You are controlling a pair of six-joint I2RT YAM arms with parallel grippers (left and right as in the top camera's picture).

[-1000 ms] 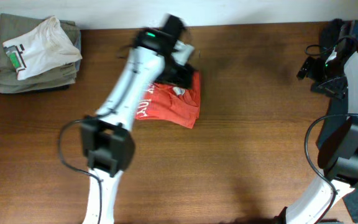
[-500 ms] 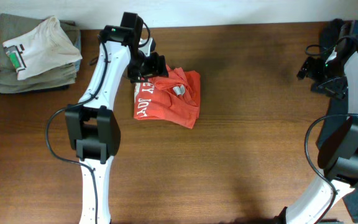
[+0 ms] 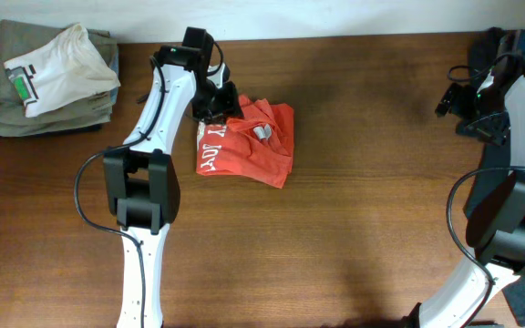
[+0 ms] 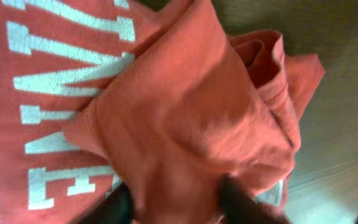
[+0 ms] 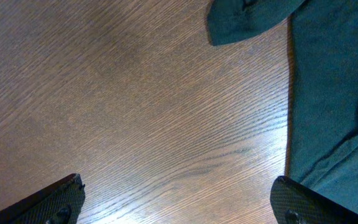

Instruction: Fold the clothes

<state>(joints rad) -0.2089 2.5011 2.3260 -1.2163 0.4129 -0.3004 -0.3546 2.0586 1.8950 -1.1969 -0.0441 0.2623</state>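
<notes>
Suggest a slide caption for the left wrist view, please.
Left tool straddling a bunched fold of the red shirt.

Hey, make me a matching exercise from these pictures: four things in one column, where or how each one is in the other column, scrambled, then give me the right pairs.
Column one:
1. red-orange T-shirt
2. white tee
3. left tool
4. right tool

Column two:
A. open above bare table, beside a dark teal cloth
B. on top of the olive pile, far left corner
C. down on red-orange cloth, at its far left edge
D. bunched on the wood, white lettering showing

Pairs: 1-D, 2-B, 3-C, 4-A.
</notes>
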